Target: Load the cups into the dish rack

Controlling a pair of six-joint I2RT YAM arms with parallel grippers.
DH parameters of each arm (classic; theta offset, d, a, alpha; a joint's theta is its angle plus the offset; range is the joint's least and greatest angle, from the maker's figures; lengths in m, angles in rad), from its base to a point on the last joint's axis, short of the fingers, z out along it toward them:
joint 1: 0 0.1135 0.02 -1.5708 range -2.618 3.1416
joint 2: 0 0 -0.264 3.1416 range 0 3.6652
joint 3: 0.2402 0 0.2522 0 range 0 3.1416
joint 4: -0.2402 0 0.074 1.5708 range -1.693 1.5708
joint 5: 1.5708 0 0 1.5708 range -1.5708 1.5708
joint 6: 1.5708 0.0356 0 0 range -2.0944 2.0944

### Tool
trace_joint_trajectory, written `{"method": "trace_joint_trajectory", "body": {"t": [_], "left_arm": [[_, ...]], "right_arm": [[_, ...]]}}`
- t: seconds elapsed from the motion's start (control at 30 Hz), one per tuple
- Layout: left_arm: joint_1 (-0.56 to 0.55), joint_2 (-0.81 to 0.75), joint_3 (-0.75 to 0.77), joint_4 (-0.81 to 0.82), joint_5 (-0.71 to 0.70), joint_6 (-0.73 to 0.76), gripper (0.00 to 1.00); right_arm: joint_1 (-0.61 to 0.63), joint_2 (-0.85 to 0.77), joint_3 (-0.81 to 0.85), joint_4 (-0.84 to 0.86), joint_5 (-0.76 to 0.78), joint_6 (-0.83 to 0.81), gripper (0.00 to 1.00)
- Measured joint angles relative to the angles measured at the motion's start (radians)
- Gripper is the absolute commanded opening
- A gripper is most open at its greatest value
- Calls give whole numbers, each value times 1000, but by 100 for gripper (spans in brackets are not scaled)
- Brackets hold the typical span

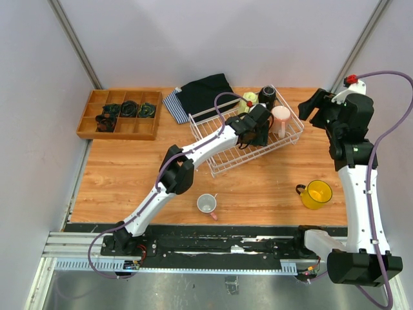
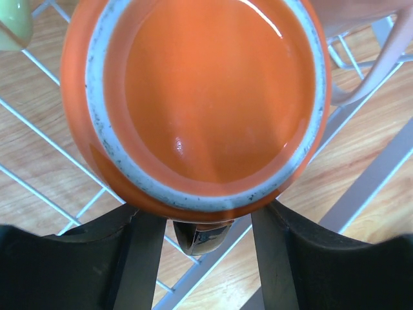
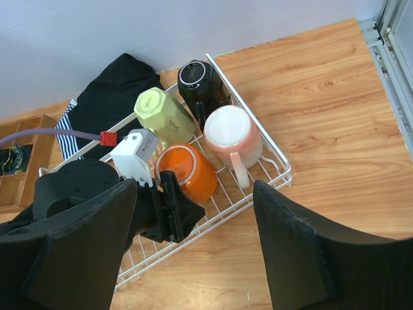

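Your left gripper [image 1: 259, 132] down in rack [image 3: 279, 157], fingers spread astride handle of orange mug [image 3: 187, 169]; contact looks absent, wrist view poor. Orange mug upturned in rack, near green mug [image 3: 161, 110] and pink mug [image 3: 232, 135]. Right gripper [image 1: 315, 106] spread wide, empty. Yellow mug [image 1: 316, 194] on table.

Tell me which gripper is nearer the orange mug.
Left. The left gripper is right at the orange mug, its fingers either side of the handle; the right gripper hangs off to the mug's right, well apart.
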Motion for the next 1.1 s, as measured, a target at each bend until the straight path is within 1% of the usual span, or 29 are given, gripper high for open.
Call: {"method": "trace_joint_trajectory", "body": {"t": [0.47,0.73,0.8,0.87,0.9,1.1], "left_arm": [[22,0,19,86,139,-50,61],[53,0,19,101,156,-53,63],[57,0,19,104,161,-53,67],[58,-1,14,112,164,-50,75],[58,-3,6,120,166,-48,77],[46,-53,-77,156,171,-45,82]], "right_arm": [[25,-13,0,-8,4,-7,74],[28,-23,0,-14,8,-11,74],[28,-25,0,-18,8,-15,74],[28,-27,0,-20,10,-19,75],[28,-28,0,-24,11,-21,75],[30,-32,0,-56,40,-29,77]]}}
